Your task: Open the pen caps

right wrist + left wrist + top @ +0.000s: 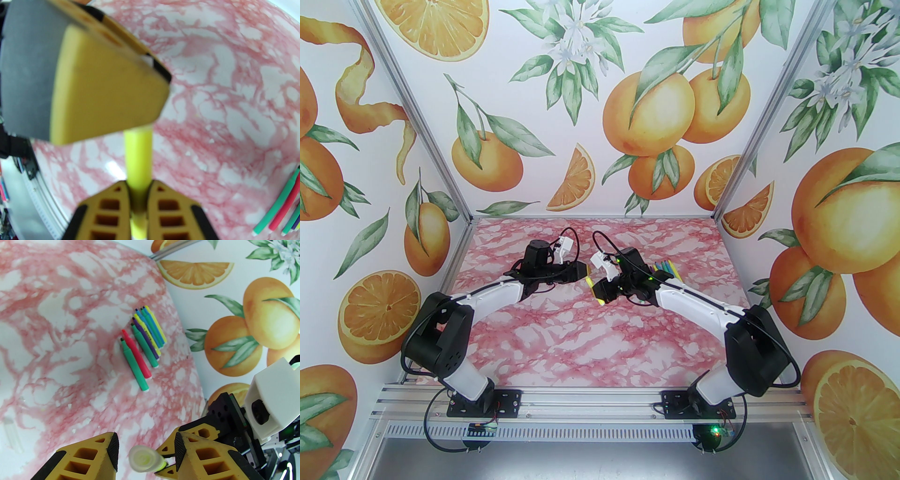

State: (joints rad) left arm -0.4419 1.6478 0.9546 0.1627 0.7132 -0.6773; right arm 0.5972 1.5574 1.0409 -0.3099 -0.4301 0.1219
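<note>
My right gripper (138, 187) is shut on a yellow pen (138, 159), held above the marble table (562, 337) at mid-table. The pen's pale translucent cap (143, 460) points at the left wrist camera. It sits between the fingers of my left gripper (145, 446), which are open around it with a gap on each side. From above, the left gripper (583, 272) meets the right gripper (596, 293) tip to tip. Several other pens (140, 345) in green, pink, purple, blue and yellow lie in a row with bare coloured tips.
The row of pens (666, 269) lies just right of the right wrist, and their white-plugged ends (276, 215) reach the right wrist view's edge. A faint translucent sleeve (11, 434) lies on the table at the far left. Orange-print walls enclose three sides.
</note>
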